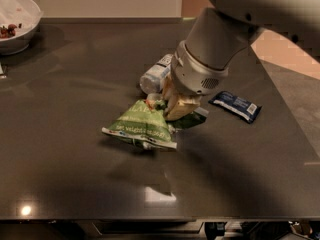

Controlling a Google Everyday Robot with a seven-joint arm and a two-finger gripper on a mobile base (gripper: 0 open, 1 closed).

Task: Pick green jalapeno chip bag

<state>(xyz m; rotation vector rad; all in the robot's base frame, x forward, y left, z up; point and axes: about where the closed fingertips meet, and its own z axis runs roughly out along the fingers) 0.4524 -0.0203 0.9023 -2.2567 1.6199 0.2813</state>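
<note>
The green jalapeno chip bag (142, 125) hangs tilted above the dark table (75, 174), with its shadow on the surface below it. My gripper (172, 108) is shut on the bag's upper right end, its tan fingers pinching the crumpled top. The big white arm comes down from the upper right and hides part of the bag's right side.
A clear water bottle (155, 74) lies on its side just behind the gripper. A small dark blue wrapped bar (235, 105) lies to the right. A white bowl (17, 21) stands at the far left corner. The table's front edge runs along the bottom.
</note>
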